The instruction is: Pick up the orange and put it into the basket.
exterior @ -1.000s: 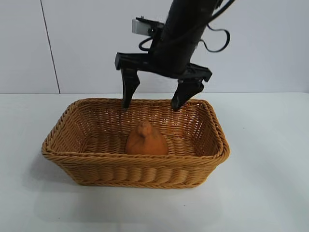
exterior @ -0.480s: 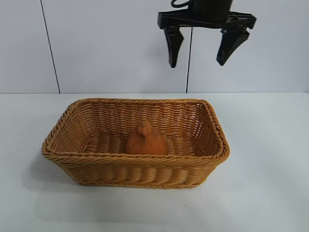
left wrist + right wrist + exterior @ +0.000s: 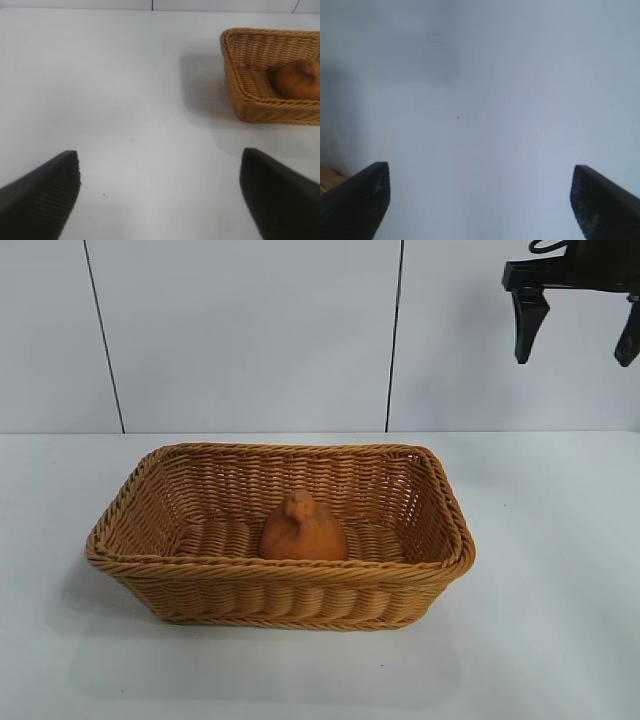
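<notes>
Orange [image 3: 303,530] sits inside basket [image 3: 280,585], on the woven floor, roughly mid-length and toward the near long wall as seen from the exterior view. Knob end points up. No gripper contact w/ fruit.

Basket rests on white table [image 3: 550,590], long axis across the exterior view. Braided rim intact all round; sloping sides visible.

Right gripper [image 3: 577,330] is high in the upper right corner of the exterior view, above and to the right of basket, well apart from it and from the orange. Two dark fingers [image 3: 524,325] point down w/ a wide gap between them; nothing between them. Arm body mostly cut off by frame edge.

Right wrist view: both fingers [image 3: 355,200] spread at the frame sides, bare table surface between them, a small sliver of wicker at one edge. Gripper empty.

Left gripper [image 3: 160,195] not seen in the exterior view. Left wrist view: its two ribbed fingers [image 3: 42,192] are spread wide, nothing held, hovering over bare table. Same view shows one end of the basket [image 3: 250,95] farther off w/ the orange [image 3: 298,80] inside, well apart from left gripper.
</notes>
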You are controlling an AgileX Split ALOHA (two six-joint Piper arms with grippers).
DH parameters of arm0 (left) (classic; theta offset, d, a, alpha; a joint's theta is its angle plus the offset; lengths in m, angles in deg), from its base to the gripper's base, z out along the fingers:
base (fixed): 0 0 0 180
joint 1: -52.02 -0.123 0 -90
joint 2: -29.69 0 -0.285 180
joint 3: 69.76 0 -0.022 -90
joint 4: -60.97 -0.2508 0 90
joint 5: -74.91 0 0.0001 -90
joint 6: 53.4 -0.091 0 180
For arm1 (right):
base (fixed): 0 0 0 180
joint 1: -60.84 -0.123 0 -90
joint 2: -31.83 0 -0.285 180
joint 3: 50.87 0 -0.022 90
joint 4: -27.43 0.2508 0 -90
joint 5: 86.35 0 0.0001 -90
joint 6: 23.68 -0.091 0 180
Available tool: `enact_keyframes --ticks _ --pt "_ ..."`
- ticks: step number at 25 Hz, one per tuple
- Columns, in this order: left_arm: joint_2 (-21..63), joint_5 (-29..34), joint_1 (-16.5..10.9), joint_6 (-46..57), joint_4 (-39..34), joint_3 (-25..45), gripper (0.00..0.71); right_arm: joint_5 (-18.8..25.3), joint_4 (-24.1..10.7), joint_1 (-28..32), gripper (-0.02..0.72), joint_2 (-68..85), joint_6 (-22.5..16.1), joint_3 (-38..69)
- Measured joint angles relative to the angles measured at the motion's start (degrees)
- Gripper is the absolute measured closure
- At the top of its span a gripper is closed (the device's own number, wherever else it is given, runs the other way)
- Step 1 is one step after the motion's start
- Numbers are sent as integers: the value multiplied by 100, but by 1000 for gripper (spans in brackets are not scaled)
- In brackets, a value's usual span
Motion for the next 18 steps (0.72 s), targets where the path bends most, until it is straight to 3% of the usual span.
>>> enact_keyframes --ticks 10,18 --pt "0 0 0 0 0 0 93 25 113 94 29 168 68 196" --pt "0 0 0 0 0 0 93 22 113 94 29 1505 177 1980"
